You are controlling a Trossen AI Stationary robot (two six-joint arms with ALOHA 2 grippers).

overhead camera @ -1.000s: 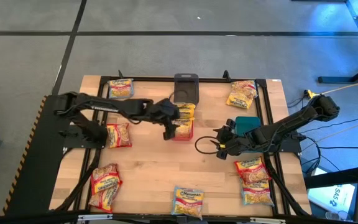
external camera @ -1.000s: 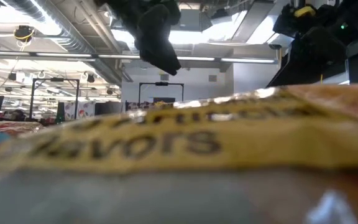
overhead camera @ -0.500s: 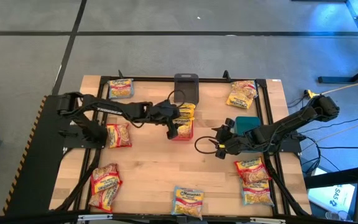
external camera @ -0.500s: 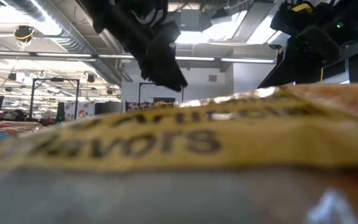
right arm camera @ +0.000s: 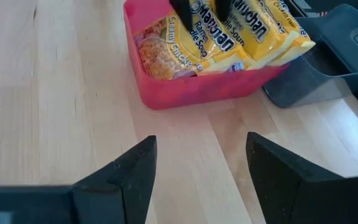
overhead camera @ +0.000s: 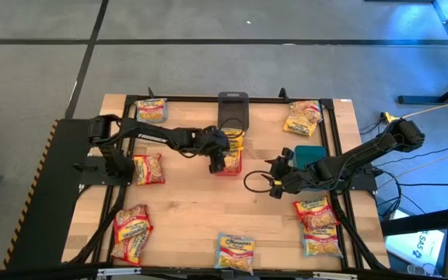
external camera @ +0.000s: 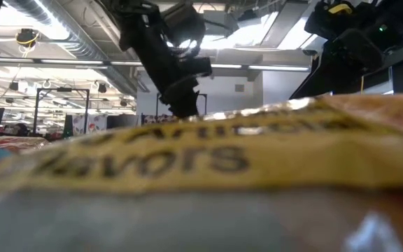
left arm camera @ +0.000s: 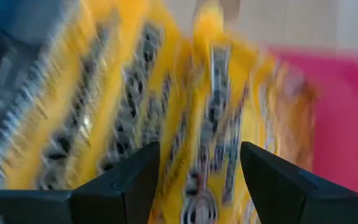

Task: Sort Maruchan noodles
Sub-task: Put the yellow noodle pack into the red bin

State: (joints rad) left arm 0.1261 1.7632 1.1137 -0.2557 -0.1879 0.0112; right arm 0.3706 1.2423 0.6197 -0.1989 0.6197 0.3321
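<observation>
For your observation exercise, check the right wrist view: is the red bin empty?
No. The red bin holds several yellow noodle packets, which stick up above its rim.

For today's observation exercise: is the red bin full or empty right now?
Holding packets, not empty: in the right wrist view, yellow Maruchan noodle packets stick out over the red bin rim. The left gripper is over it.

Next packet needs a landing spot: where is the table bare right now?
Bare wood runs across the middle, between the red bin and the front packet. Crowded: the red bin, stuffed with packets under the left gripper; the right gripper by the teal bin; the stacked packets at front right.
</observation>
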